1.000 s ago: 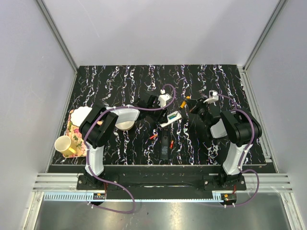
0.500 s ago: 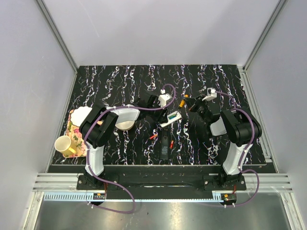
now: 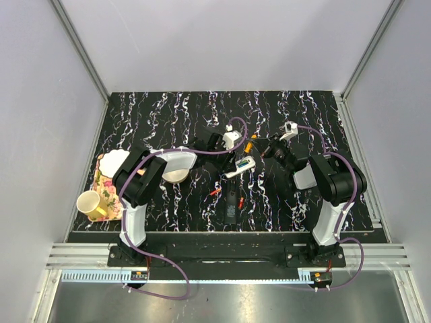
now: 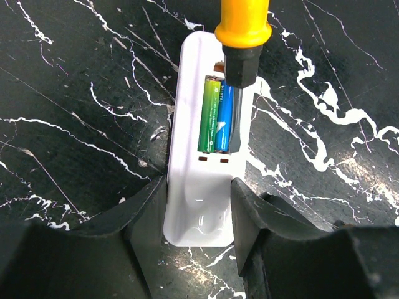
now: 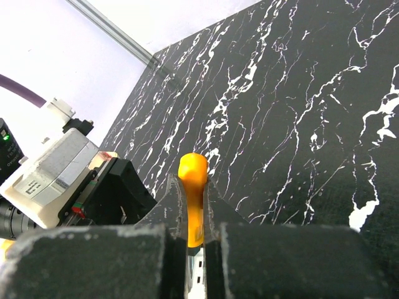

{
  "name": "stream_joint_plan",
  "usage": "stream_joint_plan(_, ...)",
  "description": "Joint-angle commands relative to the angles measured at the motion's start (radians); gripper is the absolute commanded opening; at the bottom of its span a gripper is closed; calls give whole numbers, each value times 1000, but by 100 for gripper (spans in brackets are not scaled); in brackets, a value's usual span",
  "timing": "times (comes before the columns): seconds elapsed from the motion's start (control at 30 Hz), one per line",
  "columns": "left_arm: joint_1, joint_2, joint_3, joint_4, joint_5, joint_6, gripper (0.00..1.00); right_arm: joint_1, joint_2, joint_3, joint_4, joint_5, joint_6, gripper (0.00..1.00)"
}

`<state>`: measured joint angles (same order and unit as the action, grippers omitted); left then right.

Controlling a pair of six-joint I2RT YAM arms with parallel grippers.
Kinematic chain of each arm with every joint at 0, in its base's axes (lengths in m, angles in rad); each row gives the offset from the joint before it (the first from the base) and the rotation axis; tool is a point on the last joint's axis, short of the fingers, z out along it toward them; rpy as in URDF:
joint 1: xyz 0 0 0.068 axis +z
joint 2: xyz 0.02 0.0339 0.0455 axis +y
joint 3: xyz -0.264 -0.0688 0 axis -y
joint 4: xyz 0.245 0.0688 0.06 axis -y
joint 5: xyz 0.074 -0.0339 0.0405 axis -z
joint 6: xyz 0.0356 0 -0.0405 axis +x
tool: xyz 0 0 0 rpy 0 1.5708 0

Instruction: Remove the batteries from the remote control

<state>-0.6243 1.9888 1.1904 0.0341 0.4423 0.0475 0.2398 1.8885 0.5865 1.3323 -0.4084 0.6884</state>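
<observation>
A small white rectangular plastic remote control (image 4: 201, 187) lies back-up on the black, white-veined tabletop (image 4: 75, 93) near the middle of the workspace, its long battery slot uncovered, as two robot arms work to empty it. The job appears barely under way: both batteries, a thin green cylinder (image 4: 209, 115) and a thin blue one (image 4: 222, 118), sit side by side in the slot, and neither has been lifted out. The left gripper (image 4: 198, 196) stands about half open, its black fingers pressed against the two long sides of the remote control's near end, pinning it. The right gripper (image 5: 194, 215) is clamped tight on an orange-handled prying tool (image 4: 244, 25), whose dark shaft reaches into the slot just beside the blue battery, along the right wall. Judging by that placement, levering out the blue cell looks like the step in hand, with the green one to follow. The casing is glossy and clean, with two small rectangular notches below the slot.
</observation>
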Motion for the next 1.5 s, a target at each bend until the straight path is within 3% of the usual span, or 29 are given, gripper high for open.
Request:
stream_joint_plan(0.0, -17, 73, 5, 23, -67, 14, 0, 4, -40, -1, 231, 55, -50, 0)
stream_joint_plan(0.8, -18, 73, 6, 16, -63, 15, 0, -5, -60, -24, 229, 223, -208, 0)
stream_joint_plan(1.47, -18, 74, 8, 12, -63, 17, 0, -11, -71, -50, 229, 218, -248, 0)
